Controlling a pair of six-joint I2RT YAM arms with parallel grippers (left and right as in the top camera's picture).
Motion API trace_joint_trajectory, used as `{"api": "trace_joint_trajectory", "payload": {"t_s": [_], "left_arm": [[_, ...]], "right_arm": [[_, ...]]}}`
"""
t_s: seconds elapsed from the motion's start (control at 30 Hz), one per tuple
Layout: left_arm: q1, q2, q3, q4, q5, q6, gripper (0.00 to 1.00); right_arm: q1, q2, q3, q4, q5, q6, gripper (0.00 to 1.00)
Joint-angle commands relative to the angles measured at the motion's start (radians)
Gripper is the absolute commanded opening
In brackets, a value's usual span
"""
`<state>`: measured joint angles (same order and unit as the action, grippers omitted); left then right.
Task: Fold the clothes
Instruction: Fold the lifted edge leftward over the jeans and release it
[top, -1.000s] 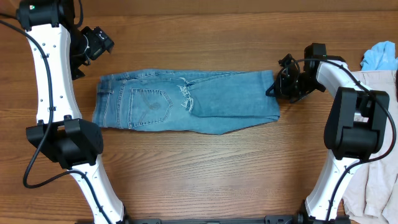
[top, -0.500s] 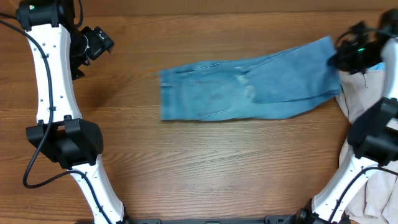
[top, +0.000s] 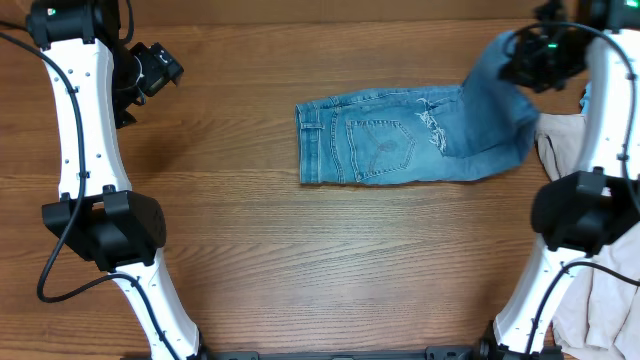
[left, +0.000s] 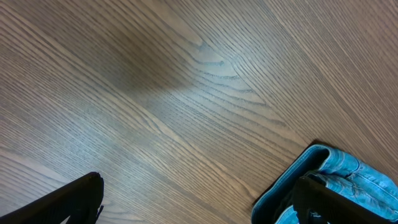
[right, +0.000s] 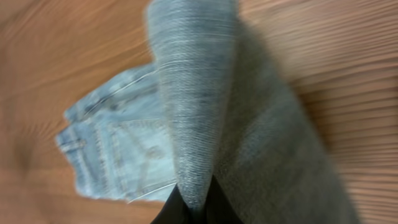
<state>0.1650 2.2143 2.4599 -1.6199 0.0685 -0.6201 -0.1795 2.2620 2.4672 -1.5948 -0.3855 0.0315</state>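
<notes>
A pair of blue jeans (top: 385, 145) lies flat on the wooden table, right of centre, with the back pocket up and the waist to the left. My right gripper (top: 532, 58) is shut on the leg end and holds it raised above the table at the far right. The right wrist view shows the denim (right: 196, 93) hanging from the shut fingers (right: 196, 208). My left gripper (top: 152, 70) is open and empty at the far left, well away from the jeans. In the left wrist view its fingers (left: 199, 205) are wide apart, with a denim edge (left: 323, 171) at the lower right.
A pile of beige cloth (top: 610, 290) lies along the table's right edge, beside the right arm's base. A bit of light blue cloth (top: 584, 97) shows behind the right arm. Bare wood (top: 300, 260) spans the left and the front.
My right gripper has pulled the jeans to the right by the leg end and lifted that end up. The waist has slid from the left side to the centre. The left arm has not moved.
</notes>
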Motion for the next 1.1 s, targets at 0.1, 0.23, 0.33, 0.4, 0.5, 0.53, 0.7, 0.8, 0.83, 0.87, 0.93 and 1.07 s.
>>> {"api": "trace_joint_trajectory", "payload": {"t_s": [0.1,0.23,0.33,0.4,0.5,0.53,0.7,0.8,0.83,0.87,0.93,1.07], "left_arm": [[-0.002,-0.009,0.009,0.001,0.003,0.019,1.00],[-0.002,-0.009,0.009,0.001,0.003,0.019,1.00],[-0.002,-0.009,0.009,0.001,0.003,0.019,1.00],[-0.002,-0.009,0.009,0.001,0.003,0.019,1.00],[-0.002,-0.009,0.009,0.001,0.003,0.019,1.00],[-0.002,-0.009,0.009,0.001,0.003,0.019,1.00],[-0.002,-0.009,0.009,0.001,0.003,0.019,1.00],[-0.002,-0.009,0.009,0.001,0.003,0.019,1.00],[-0.002,-0.009,0.009,0.001,0.003,0.019,1.00],[-0.002,-0.009,0.009,0.001,0.003,0.019,1.00],[-0.002,-0.009,0.009,0.001,0.003,0.019,1.00],[-0.002,-0.009,0.009,0.001,0.003,0.019,1.00]], "right_arm": [[0.185,-0.018,0.035,-0.043,-0.016,0.127,0.04],[0.280,-0.018,0.035,-0.045,-0.016,0.156,0.04],[0.323,-0.018,0.035,-0.034,-0.019,0.186,0.04],[0.344,-0.018,0.034,-0.026,-0.018,0.200,0.04],[0.377,-0.018,0.034,-0.001,-0.019,0.236,0.04],[0.388,-0.018,0.034,0.009,-0.018,0.236,0.04],[0.475,-0.016,0.015,0.057,0.047,0.261,0.04],[0.518,-0.007,-0.009,0.077,0.056,0.261,0.04],[0.529,-0.001,-0.009,0.081,0.056,0.261,0.04],[0.545,0.009,-0.009,0.085,0.057,0.261,0.04],[0.560,0.026,-0.009,0.087,0.072,0.261,0.04],[0.589,0.070,-0.013,0.128,0.112,0.261,0.08]]}}
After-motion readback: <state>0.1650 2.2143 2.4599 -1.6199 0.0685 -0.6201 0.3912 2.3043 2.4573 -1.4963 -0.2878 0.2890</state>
